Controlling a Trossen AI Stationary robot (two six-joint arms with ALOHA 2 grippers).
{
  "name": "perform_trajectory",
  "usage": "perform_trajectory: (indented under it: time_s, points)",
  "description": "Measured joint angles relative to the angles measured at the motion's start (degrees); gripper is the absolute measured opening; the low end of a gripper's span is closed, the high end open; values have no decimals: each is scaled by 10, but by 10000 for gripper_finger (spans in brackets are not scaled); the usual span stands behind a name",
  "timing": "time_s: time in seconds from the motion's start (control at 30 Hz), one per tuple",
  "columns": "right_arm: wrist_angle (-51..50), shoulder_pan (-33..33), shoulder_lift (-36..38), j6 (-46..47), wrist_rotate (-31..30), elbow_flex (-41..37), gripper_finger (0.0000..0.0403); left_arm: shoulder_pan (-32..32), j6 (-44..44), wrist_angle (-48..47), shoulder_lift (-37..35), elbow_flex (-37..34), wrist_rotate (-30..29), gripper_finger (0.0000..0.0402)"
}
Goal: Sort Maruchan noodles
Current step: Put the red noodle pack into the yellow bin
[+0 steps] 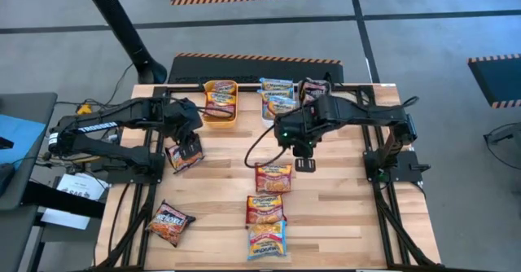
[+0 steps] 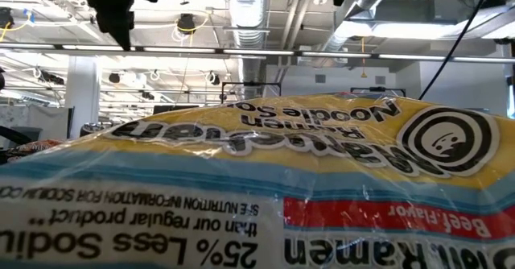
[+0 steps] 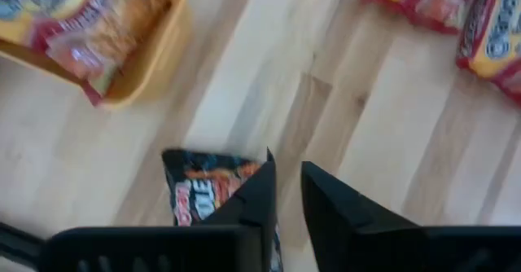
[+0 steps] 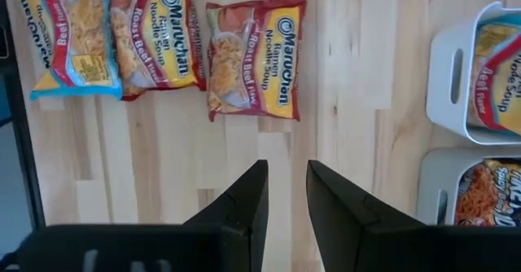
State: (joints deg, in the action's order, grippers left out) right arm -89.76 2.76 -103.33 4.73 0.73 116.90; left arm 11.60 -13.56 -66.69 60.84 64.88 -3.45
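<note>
Hovering my left jaws [image 1: 189, 150] well above a dark packet [image 1: 182, 156] on the desk [image 1: 342, 215], beside the orange bin [image 1: 220, 119], I hold them slightly apart. Right of that bin, my right jaws [image 1: 304, 163] hang narrowly parted above three Maruchan packets [image 1: 273, 177] in a row.

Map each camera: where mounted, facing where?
High: overhead, straight down on the table; left arm, right arm show.
Low: table level, blue-yellow packet blocks it.
Left wrist: on left arm, past its jaws at a dark packet, orange bin.
Right wrist: on right arm, past its jaws at three packets, white bin.
Shared: high, right wrist both show those three packets.
</note>
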Motion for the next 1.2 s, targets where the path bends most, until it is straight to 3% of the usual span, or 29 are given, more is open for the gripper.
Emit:
perform_trajectory:
  time_s: [0.23, 0.47, 0.93, 1.2]
  points:
    - [0, 24, 0, 28, -55, 0, 111, -2, -75, -61, -1, -18, 14, 135]
    - [8, 42, 1, 45, -68, -13, 111, -26, -111, -58, -13, -84, 22, 141]
    - [144, 46, 69, 92, -68, -243, 111, -50, -152, 7, -12, -177, 22, 138]
    - [243, 46, 119, 118, -68, -341, 111, -50, -171, 14, -12, -186, 13, 138]
